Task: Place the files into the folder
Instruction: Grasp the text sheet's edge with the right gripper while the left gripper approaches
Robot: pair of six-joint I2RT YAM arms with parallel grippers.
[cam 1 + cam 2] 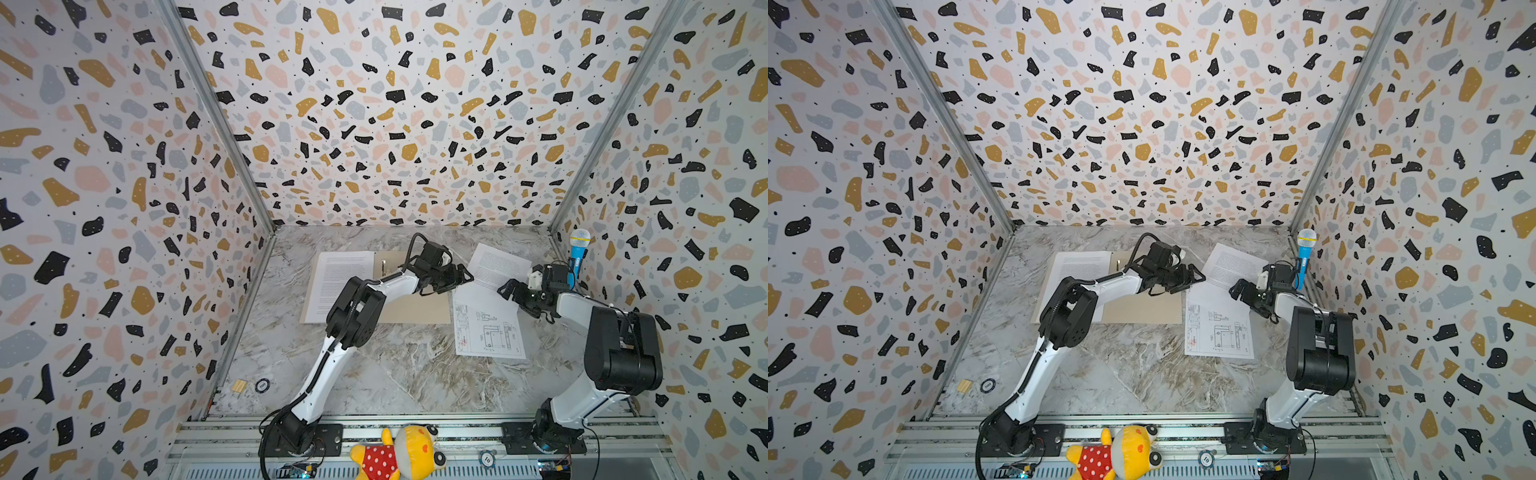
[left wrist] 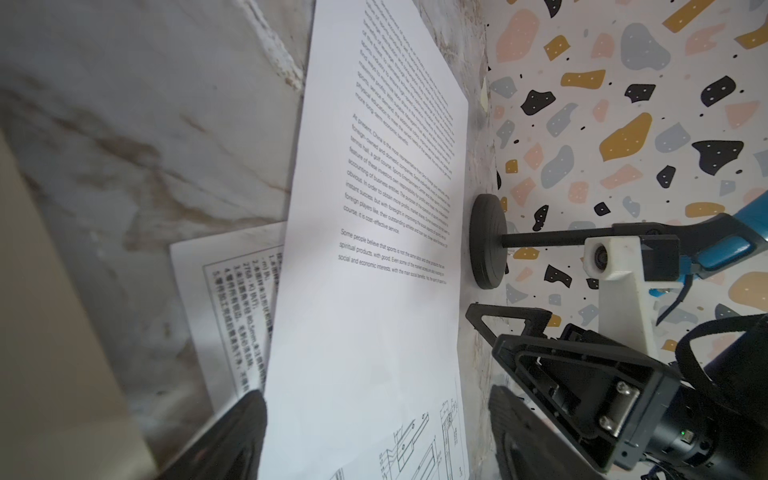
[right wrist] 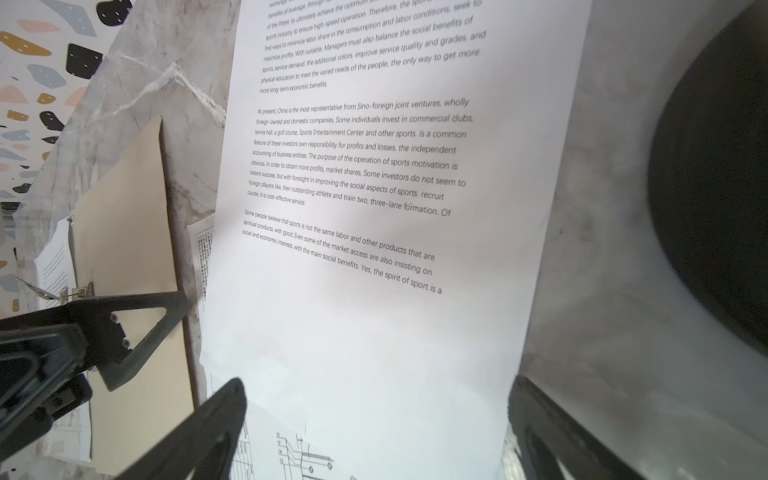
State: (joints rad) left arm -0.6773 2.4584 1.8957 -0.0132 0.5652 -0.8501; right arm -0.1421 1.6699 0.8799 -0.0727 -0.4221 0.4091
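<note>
The left end effector (image 1: 459, 279) hovers wide and empty over the right edge of the folder (image 1: 415, 311); the right end effector (image 1: 510, 296), open even wider, hangs over the loose text sheet (image 1: 496, 266). One filed text sheet (image 1: 338, 282) lies on the folder's left half, so roughly a third looks done; the loose one and the drawing sheet (image 1: 488, 328) it overlaps lie on the bench (image 1: 374, 365) beside it

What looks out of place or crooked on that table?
A printed page lies crooked across the drawing sheet, both outside the folder. A toy microphone stands by the right wall and a stuffed toy lies on the front rail, unrelated to paperwork.
</note>
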